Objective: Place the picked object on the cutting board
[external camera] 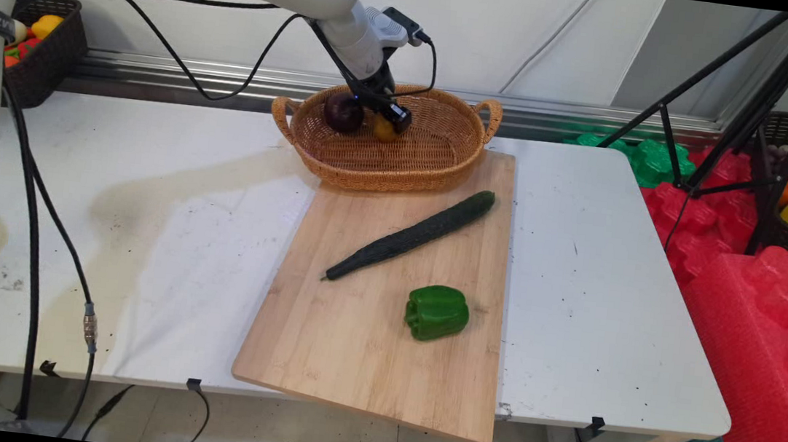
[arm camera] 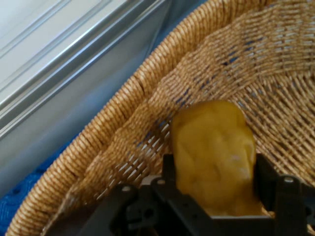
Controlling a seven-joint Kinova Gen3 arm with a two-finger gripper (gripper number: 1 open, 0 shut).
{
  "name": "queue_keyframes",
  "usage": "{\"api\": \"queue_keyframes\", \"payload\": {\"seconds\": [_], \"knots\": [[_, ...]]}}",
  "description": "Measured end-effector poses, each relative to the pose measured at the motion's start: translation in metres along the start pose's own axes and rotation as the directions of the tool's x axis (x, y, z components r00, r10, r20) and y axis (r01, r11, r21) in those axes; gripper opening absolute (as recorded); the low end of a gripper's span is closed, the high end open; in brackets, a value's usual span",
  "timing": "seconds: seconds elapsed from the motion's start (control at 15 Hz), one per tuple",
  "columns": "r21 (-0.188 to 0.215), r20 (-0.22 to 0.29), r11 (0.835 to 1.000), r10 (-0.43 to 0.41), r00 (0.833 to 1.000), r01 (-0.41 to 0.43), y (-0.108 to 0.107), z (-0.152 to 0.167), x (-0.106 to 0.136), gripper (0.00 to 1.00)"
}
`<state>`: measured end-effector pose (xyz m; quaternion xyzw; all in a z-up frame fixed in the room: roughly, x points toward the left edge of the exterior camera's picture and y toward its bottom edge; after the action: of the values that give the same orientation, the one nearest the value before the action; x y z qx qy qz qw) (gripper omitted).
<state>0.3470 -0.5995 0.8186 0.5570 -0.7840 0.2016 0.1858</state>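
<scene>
Wicker basket (external camera: 400, 167) holding dark plum (external camera: 343, 112), gripper (external camera: 391, 122) inside clamping yellow fruit (arm camera: 214, 152), basket rim close around it.

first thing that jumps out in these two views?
The gripper reaching down into the wicker basket at the table's far edge, its fingers either side of a yellow fruit, with a dark purple fruit beside it. Nearer, on the wooden cutting board, a long cucumber lies diagonally above a green bell pepper.
</scene>
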Motion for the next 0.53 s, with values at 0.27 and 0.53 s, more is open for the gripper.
{"api": "queue_keyframes", "payload": {"seconds": [0.27, 0.53], "knots": [[0.013, -0.031, 1.000, -0.008, 1.000, 0.008, 0.005, -0.009, 0.001, 0.00], [0.025, -0.075, 1.000, 0.002, 0.997, 0.000, 0.012, -0.034, -0.002, 0.00]]}}
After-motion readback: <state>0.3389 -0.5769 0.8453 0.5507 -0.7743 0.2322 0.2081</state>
